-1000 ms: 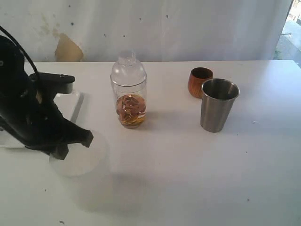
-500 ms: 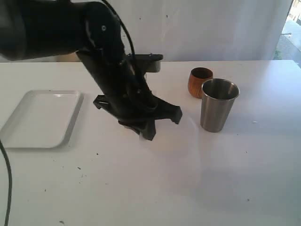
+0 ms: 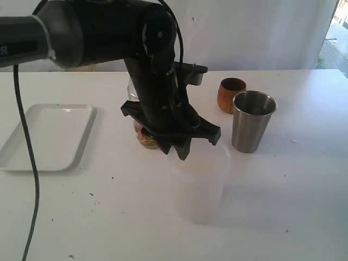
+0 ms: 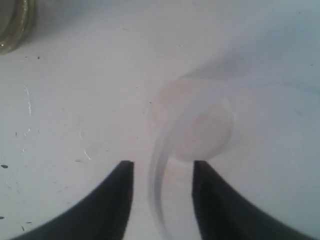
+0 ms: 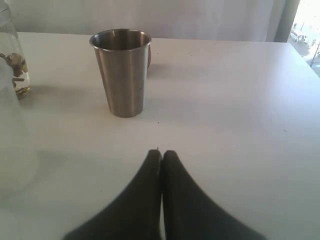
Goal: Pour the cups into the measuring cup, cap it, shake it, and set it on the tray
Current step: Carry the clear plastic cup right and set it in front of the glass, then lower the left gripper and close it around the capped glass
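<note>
The measuring cup [image 3: 142,138], clear with brown bits in its bottom, stands mid-table, mostly hidden behind my left arm; it also shows at the edge of the right wrist view [image 5: 11,65]. To its right stand the steel tumbler [image 3: 253,120] [image 5: 122,72] and the brown wooden cup [image 3: 231,93]. The white tray [image 3: 46,136] lies at the left, with nothing on it. My left gripper [image 3: 176,152] [image 4: 163,165] is open, its fingers astride the rim of a frosted container without touching it. My right gripper [image 5: 161,152] is shut on nothing, in front of the steel tumbler.
The wide frosted translucent container [image 3: 198,185] [image 4: 200,130] stands on the table in front of the measuring cup and left of the steel tumbler. My left arm [image 3: 157,70] reaches over the middle of the table. A white wall runs behind the table.
My left arm swung from beside the tray rightward to the table's middle with the frosted container. The container now stands on the table and the left jaws have parted.
</note>
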You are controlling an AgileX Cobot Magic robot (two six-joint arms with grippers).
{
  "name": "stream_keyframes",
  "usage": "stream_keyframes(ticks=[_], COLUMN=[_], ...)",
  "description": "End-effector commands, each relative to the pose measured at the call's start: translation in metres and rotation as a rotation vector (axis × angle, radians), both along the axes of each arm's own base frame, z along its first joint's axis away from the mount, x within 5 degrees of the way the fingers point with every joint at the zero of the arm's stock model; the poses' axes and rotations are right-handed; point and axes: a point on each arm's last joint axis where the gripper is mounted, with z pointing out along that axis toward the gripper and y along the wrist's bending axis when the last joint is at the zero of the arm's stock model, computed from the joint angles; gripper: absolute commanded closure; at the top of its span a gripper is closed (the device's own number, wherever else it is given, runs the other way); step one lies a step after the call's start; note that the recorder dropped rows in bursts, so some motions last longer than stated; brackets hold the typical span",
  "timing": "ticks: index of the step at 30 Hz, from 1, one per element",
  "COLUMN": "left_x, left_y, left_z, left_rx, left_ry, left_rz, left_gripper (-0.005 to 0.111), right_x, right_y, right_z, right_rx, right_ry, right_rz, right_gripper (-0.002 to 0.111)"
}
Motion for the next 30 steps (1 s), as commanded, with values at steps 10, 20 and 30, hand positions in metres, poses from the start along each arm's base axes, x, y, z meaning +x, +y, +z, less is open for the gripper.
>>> stream_keyframes(ticks=[10,20,30], left_x=[-0.006,-0.021,-0.021], left_y=[0.007,0.046,0.061], left_z=[0.06,0.091,0.089], left_rx=[-0.185,-0.206,-0.347], left_ry=[-0.189,-0.454,-0.674], left_rz=[0.011,0.033,0.019], left_gripper=[0.033,0.033,0.001], right_x=[0.0,0.0,0.0], right_y=[0.0,0.0,0.0], right_z=[0.0,0.0,0.0], right_rx=[0.005,0.005,0.005], right_ry=[-0.009,-0.009,-0.009], right_rz=[-0.006,-0.006,-0.006], right_gripper=[0.108,0.108,0.108])
